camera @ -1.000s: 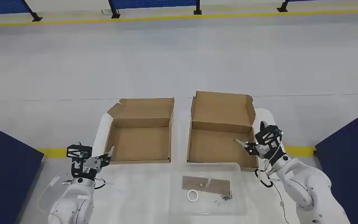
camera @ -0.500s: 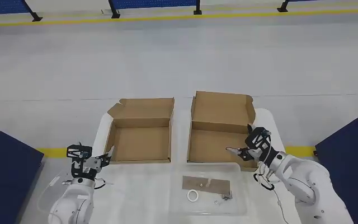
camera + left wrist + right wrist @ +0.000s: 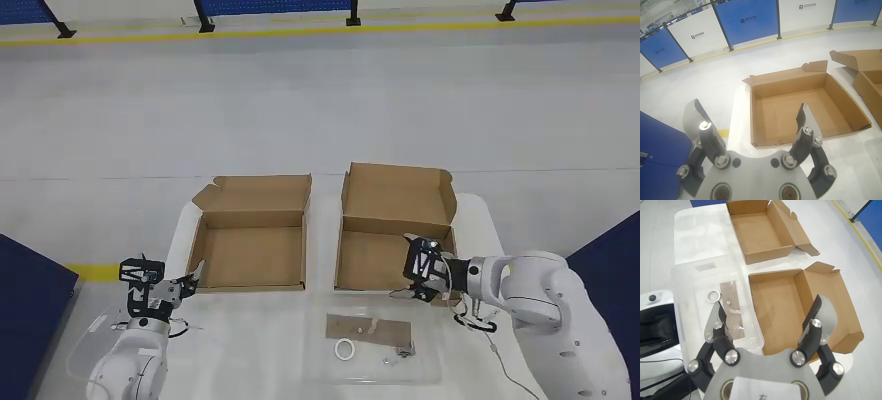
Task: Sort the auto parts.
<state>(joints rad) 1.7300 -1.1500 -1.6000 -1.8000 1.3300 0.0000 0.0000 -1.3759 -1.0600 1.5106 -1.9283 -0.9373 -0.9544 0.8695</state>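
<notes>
Hovering right gripper (image 3: pixel 768 301), wide open, empty, over near edge of right box (image 3: pixel 772 317), beside clear tray (image 3: pixel 320 360): likely positioned for picking white ring (image 3: pixel 713 296) inside. Left gripper (image 3: pixel 749 103) open, empty, beside left box (image 3: pixel 800 113).

left box (image 3: pixel 250 257) and right box (image 3: pixel 378 262) open-topped, flaps (image 3: pixel 398 195) behind, clear tray (image 3: pixel 318 352) low-walled

The left gripper (image 3: pixel 749 108) sits low at the robot's left, its fingers spread wide and pointing forward. The right gripper (image 3: pixel 768 302) is turned inward toward the middle, its fingers likewise parted.
</notes>
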